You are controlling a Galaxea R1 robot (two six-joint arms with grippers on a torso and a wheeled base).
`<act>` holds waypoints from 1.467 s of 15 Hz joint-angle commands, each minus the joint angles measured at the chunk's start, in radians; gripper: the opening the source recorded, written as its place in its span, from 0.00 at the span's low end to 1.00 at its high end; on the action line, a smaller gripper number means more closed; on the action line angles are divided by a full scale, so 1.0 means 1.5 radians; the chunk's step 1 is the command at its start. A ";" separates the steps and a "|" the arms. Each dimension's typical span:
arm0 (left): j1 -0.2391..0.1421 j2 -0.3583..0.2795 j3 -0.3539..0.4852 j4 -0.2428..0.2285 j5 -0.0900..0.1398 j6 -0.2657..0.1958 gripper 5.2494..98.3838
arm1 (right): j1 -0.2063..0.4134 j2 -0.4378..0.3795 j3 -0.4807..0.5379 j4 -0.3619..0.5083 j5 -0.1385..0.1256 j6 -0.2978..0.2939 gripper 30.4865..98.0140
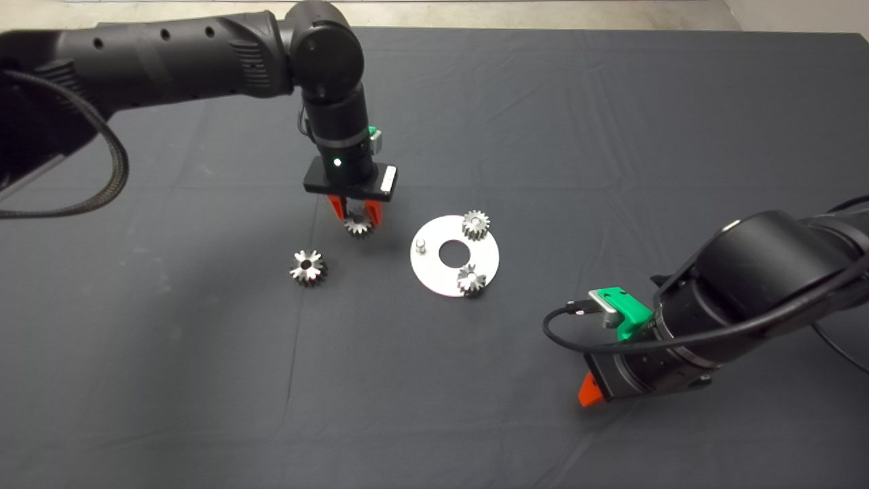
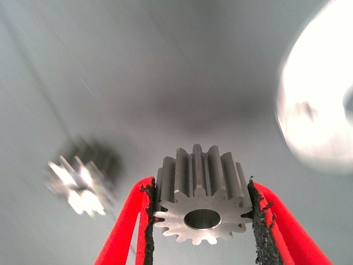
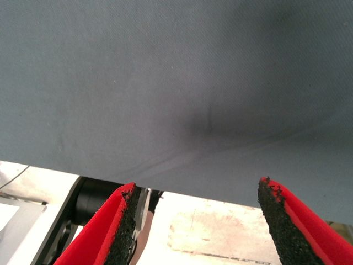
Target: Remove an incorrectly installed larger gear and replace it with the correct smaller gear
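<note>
Left gripper (image 1: 356, 216) clamped on smaller gear (image 2: 202, 201), bore axis facing wrist camera, larger gear (image 1: 309, 267) flat on mat (image 1: 204, 373), right gripper (image 3: 196, 226) wide apart, empty.

Robot lab/test bench: dark mat (image 1: 611, 136) on table, concrete floor (image 3: 220, 226) beyond.

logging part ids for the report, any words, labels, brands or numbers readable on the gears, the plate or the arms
None: no readable text shows in any view.
Smaller gear held in the left gripper: bare metal, no marking.
Larger gear lying on the mat: no marking seen.
Round plate and its two gears: plain, nothing printed.
White tag on the left wrist: blank or too small to read.
Right gripper, jaws open: no lettering.
</note>
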 commanded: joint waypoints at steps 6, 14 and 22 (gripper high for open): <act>-0.019 0.022 0.053 -0.013 0.042 -0.077 0.32 | 0.022 0.021 -0.013 0.004 -0.083 -0.009 0.41; -0.019 0.010 0.054 -0.011 0.042 -0.078 0.32 | 0.044 0.000 -0.010 0.002 -0.083 -0.009 0.41; -0.019 0.009 0.048 -0.005 0.043 -0.083 0.32 | 0.137 -0.144 -0.011 0.033 -0.083 -0.083 0.41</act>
